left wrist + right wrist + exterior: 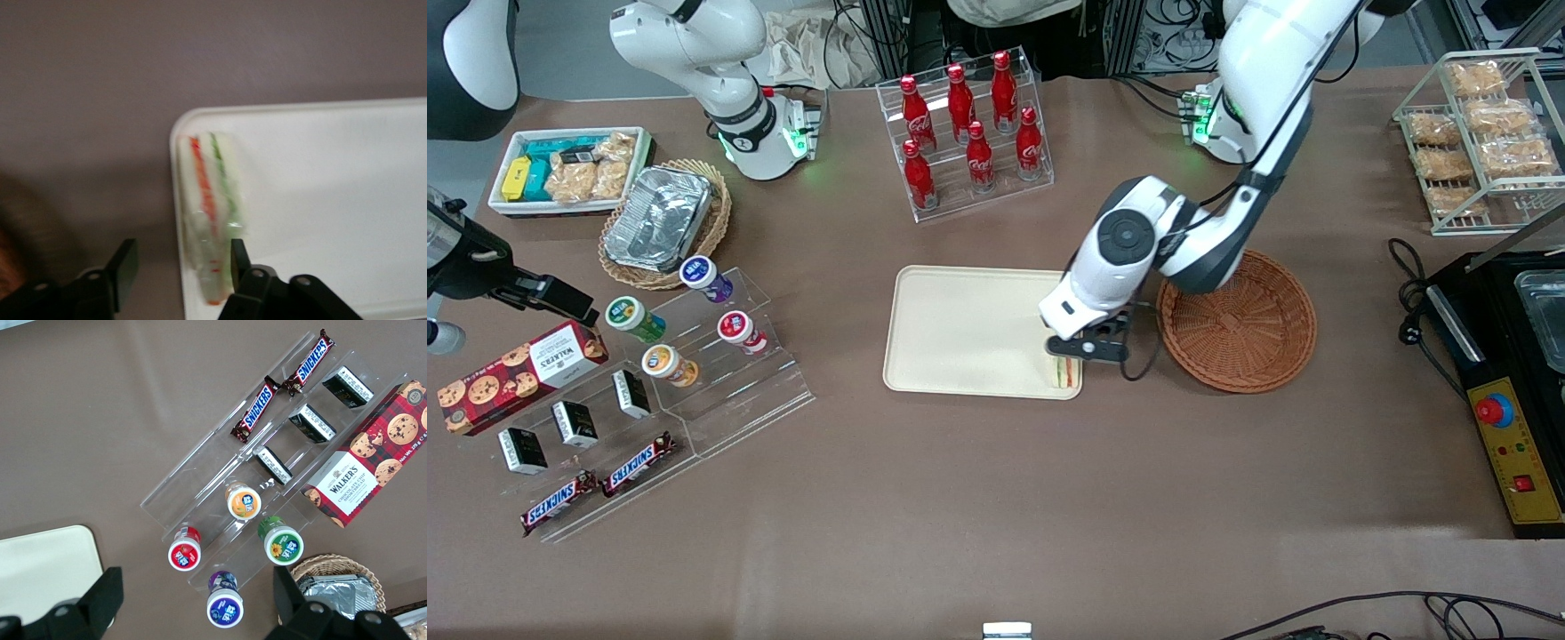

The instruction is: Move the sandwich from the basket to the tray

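Observation:
The wrapped sandwich (1061,373) (212,200), pale bread with orange-red and green layers, lies in the tray's corner nearest the basket and the front camera. The cream tray (960,329) (333,173) sits mid-table. My gripper (1087,349) (180,259) is well above that corner, open, with its fingers either side of the sandwich's end. One finger (238,257) is well above the wrap, and the other finger (125,265) stands well apart over the brown table. The reddish-brown wicker basket (1238,322) stands beside the tray with nothing in it.
A clear rack of red cola bottles (971,129) stands farther from the camera than the tray. Toward the parked arm's end are an acrylic stand (694,373) with cups and Snickers bars, a cookie box (520,373) and a tan basket holding a foil container (663,218). A black appliance (1507,373) and a wire snack rack (1476,133) are at the working arm's end.

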`<state>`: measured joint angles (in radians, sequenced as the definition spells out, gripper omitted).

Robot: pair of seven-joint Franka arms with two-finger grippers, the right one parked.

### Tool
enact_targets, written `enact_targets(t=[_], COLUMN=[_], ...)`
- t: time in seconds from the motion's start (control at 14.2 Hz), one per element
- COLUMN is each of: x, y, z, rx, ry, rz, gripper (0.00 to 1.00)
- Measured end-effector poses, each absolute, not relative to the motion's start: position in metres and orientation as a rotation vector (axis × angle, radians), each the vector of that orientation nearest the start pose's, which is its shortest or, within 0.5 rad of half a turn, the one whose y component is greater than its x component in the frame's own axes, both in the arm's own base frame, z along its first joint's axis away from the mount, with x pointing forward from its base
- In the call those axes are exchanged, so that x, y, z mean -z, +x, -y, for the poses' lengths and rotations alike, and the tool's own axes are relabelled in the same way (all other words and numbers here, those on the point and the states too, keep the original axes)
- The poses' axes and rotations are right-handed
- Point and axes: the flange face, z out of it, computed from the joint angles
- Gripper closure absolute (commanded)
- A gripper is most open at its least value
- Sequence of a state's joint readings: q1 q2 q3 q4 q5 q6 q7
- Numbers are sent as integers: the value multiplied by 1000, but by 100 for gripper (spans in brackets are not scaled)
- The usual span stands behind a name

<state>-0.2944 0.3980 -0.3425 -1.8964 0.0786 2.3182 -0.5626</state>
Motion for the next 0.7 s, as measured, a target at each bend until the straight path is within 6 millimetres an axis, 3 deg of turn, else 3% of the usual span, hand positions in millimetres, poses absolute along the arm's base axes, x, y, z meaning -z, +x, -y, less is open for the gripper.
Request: enact_targets(t=[0.21, 0.49, 0.7], x=[-350, -391, -431], y=[538, 551, 561], z=[308, 254, 191], rx=[-18, -25, -17], ry=[-3177, -3099, -3057], rz=[-6, 136, 170], gripper=[0, 0, 0])
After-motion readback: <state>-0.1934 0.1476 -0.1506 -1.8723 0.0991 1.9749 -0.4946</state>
